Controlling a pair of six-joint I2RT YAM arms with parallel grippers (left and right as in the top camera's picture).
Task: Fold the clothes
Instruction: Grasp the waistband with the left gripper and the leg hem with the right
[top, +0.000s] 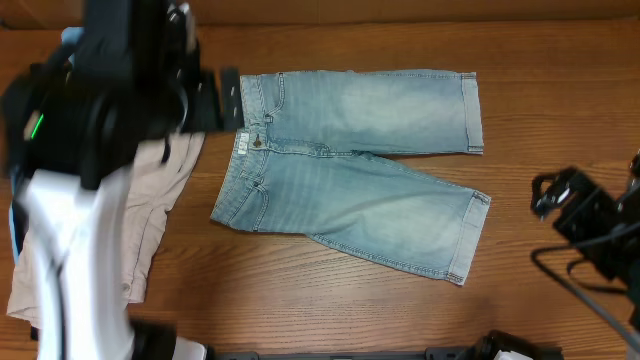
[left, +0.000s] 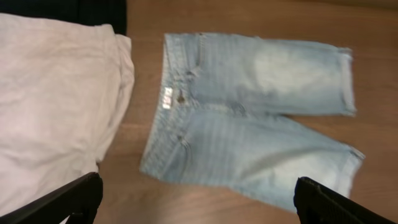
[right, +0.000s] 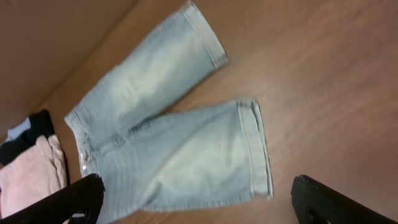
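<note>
The light-blue denim shorts lie spread flat in the middle of the table, waistband to the left and both cuffed legs pointing right, the legs spread apart. They also show in the left wrist view and the right wrist view. My left gripper is open and empty, held high left of the waistband. My right gripper is open and empty, held above the table right of the cuffs; it shows at the right edge of the overhead view.
Larger beige shorts lie left of the denim shorts, partly under my left arm. A black garment and a pale-blue one lie beyond them at the far left. Bare wooden table lies right of the legs.
</note>
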